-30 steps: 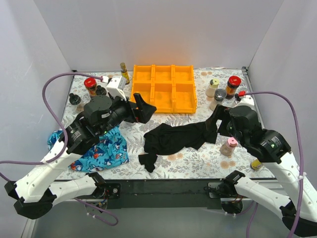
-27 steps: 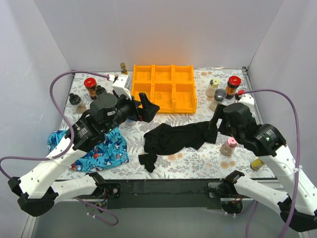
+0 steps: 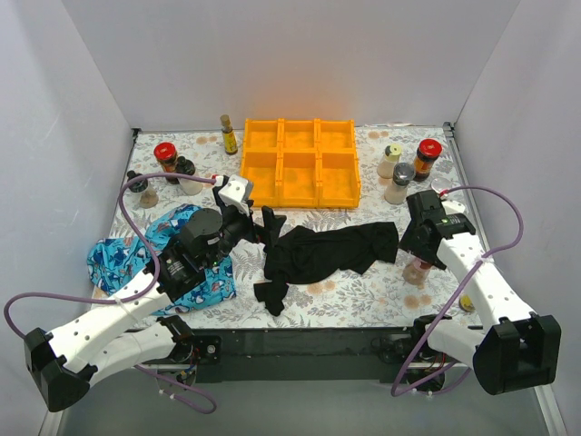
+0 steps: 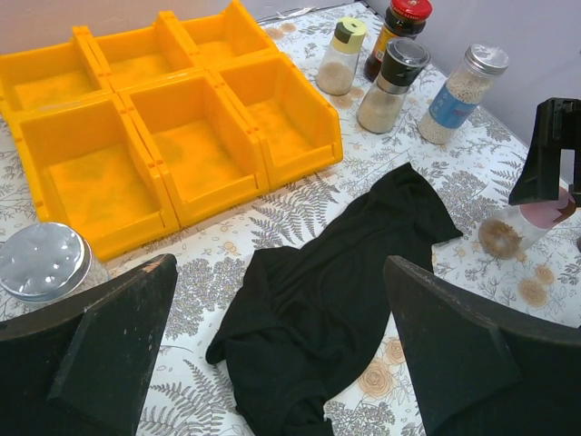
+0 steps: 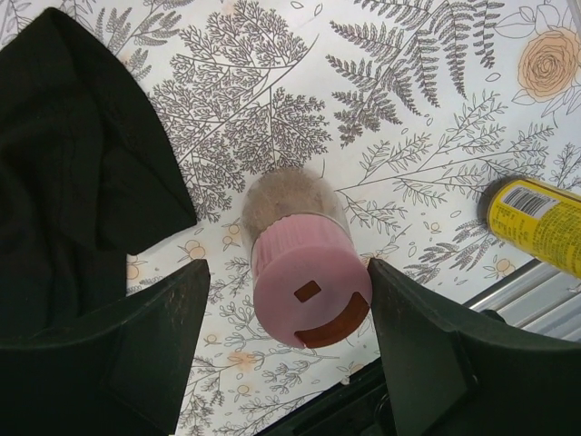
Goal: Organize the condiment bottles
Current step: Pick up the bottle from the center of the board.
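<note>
Both arms have swung nearer. The left gripper [image 3: 268, 222] hangs with jaws wide apart over the left end of the black cloth [image 3: 327, 252]. The right gripper [image 5: 290, 300] has come down around the pink-lidded jar [image 5: 309, 291], fingers apart on either side, not clamped. On the floral table [image 3: 363, 295] the orange tray [image 3: 300, 150] sits at the back, with the cloth in front of it. The jar stands upright just right of the cloth. A red-lidded jar [image 3: 428, 156] and a black-capped bottle [image 3: 400, 180] stand right of the tray.

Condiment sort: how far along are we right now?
Nothing done: all six compartments of the orange tray are empty. In hand: the right gripper straddles the pink-lidded jar, jaws open, not yet gripping. The left gripper hangs open by the black cloth. Left: every bottle, this jar included.
</note>
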Robot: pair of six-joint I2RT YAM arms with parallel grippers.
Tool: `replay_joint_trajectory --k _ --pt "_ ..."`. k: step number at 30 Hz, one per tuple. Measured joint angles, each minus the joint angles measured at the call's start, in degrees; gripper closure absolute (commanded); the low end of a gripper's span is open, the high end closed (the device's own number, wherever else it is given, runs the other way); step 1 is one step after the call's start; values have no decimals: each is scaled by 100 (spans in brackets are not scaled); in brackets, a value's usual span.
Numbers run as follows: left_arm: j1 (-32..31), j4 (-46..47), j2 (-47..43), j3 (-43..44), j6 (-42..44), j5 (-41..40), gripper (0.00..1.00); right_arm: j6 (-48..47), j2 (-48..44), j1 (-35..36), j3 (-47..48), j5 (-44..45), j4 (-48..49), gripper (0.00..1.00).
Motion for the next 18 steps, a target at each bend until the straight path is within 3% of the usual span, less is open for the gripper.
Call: replay_joint_trajectory --k 13,15,18 --pt "0 63 35 -15 44 24 2 -195 28 -37 -133 127 157 30" --pt "0 68 44 -15 52 24 2 -197 24 -39 -219 127 234 34" --pt "0 74 50 -15 57 17 2 -256 -28 -37 -380 116 332 48"
